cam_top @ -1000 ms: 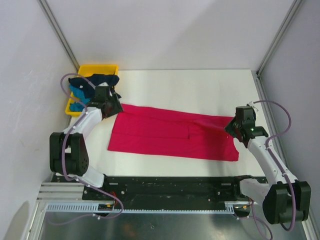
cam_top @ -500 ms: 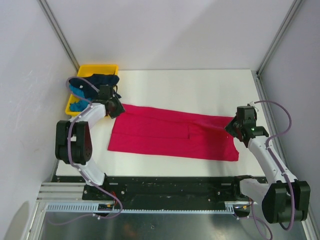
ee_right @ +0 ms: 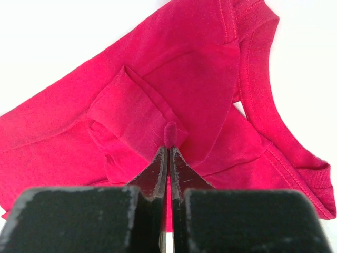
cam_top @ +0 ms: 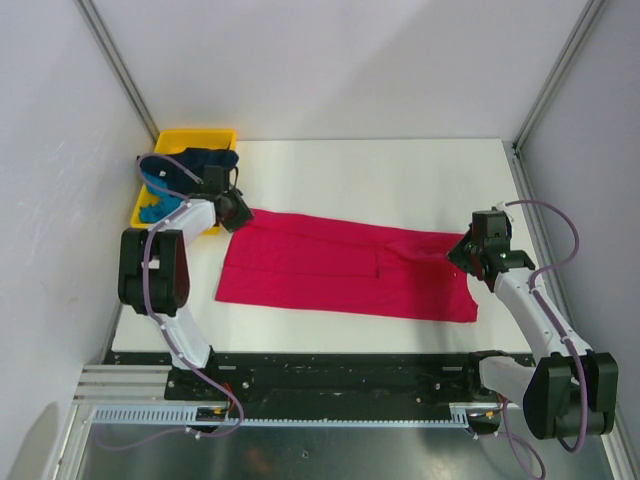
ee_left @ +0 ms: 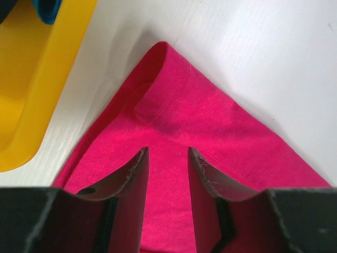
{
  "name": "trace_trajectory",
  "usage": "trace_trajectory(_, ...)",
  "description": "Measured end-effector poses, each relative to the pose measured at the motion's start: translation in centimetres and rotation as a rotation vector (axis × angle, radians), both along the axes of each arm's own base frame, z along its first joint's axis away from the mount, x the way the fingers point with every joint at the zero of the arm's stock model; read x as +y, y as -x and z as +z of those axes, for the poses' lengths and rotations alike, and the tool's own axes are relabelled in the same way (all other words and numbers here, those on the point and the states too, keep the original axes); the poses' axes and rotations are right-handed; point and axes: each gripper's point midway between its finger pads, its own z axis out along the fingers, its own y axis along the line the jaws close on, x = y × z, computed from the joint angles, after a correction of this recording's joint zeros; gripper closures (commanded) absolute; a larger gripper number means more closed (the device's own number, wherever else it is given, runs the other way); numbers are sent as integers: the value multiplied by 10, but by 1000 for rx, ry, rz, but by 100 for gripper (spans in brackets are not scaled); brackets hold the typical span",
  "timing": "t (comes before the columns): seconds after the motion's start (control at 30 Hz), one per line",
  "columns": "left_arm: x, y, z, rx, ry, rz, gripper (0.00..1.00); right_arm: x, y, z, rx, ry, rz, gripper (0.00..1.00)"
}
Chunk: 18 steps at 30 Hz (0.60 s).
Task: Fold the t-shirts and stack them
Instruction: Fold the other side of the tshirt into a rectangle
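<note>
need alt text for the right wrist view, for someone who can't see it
The right claw, seen from its own wrist camera, is shut on a small pinch of a crimson-pink cloth t-shirt. The shirt lies partly folded on a white table, with its neckline curving down the right side of the picture.

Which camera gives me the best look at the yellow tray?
Top external: the yellow tray sits at the table's far left corner, holding a navy t-shirt and a teal t-shirt. Left wrist catches only one edge; right wrist shows none of it.
</note>
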Motion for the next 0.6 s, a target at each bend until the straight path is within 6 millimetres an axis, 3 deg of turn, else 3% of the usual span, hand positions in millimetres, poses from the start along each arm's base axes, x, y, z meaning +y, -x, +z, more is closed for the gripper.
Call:
trace_trajectory(0.3, 1, -1, -11, 26, 10, 33, 61, 2, -1, -2, 5, -11, 9, 100)
trace_trajectory(0.6, 2, -12, -8, 10, 7, 44, 62, 3, -2, -2, 4, -17, 11, 100)
